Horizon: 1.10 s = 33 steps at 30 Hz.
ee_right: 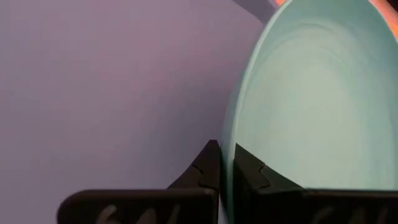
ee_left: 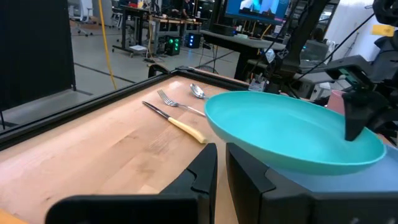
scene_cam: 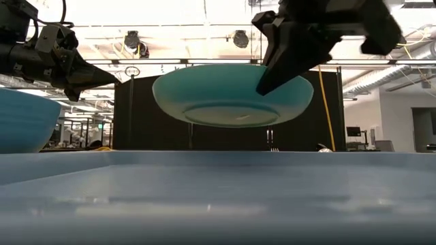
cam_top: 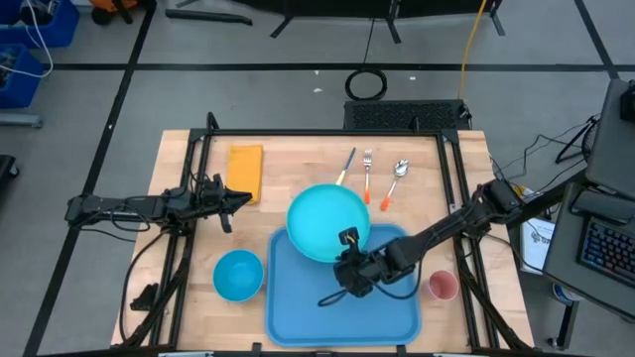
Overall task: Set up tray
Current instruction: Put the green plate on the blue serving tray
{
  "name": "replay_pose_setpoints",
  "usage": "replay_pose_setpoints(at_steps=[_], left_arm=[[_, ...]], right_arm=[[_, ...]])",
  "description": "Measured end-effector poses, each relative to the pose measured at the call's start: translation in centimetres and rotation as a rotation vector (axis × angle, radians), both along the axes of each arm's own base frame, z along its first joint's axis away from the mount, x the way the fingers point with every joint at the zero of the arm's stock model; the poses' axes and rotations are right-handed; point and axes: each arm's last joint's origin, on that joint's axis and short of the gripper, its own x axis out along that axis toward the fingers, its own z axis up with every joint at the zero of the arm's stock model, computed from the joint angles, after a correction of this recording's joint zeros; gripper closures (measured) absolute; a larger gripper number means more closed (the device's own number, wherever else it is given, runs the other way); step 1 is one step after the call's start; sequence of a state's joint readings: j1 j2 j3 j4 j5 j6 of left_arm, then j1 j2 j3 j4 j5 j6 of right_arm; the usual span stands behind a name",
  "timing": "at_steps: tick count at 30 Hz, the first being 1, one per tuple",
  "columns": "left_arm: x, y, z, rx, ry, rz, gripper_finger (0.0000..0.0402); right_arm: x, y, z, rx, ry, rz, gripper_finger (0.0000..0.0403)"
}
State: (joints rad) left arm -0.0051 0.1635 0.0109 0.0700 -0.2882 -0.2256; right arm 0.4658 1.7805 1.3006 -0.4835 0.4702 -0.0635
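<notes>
A: Tray [cam_top: 342, 307] first — it is lying flat on the table's [cam_top: 298, 169] near half, between the blue bowl [cam_top: 238, 275] and the pink cup [cam_top: 442, 287], and nothing is sitting on it yet.

B: And the turquoise plate [cam_top: 328, 220] is hanging over the tray's far edge. In the low view it is floating clear above the rim, roughly level.

A: Right gripper [cam_top: 349, 241] is pinching it, fingers clamped shut on the plate's near rim. A grip on one edge only, so I'd judge the far side is wanting to sag.

B: So it should be coming toward the tray's middle before descending, staying level, and letting go only once the base is resting flat. Dropping it early is risking a clatter or a slide.

A: It also needs to be leaving room for the other pieces. The bowl and cup are waiting on either side.

B: Left gripper [cam_top: 233, 203] is idling near the orange napkin [cam_top: 245, 170], fingers nearly together and holding nothing.

A: Smallest things last: the knife [cam_top: 344, 168], fork [cam_top: 367, 171] and spoon [cam_top: 395, 178] are lying beyond the plate, well clear of the path.
</notes>
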Motion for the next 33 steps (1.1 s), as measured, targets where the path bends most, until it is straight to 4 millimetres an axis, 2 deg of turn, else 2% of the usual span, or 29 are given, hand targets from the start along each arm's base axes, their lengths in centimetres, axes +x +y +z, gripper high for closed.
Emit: replay_pose_setpoints(at_steps=[13,25,33], left_arm=[[0.0,0.0,0.0,0.002,0.001,0.000,0.0364],[0.0,0.0,0.0,-0.005,-0.001,0.001,0.0364],[0.0,0.0,0.0,-0.005,0.001,0.001,0.0364]], right_arm=[[-1.5,2.9,-0.1,0.045,0.006,0.057,0.0403],[-2.6,4.8,-0.3,0.132,0.022,0.061,0.0403],[-2.7,5.9,-1.9,0.169,0.067,0.066,0.0403]])
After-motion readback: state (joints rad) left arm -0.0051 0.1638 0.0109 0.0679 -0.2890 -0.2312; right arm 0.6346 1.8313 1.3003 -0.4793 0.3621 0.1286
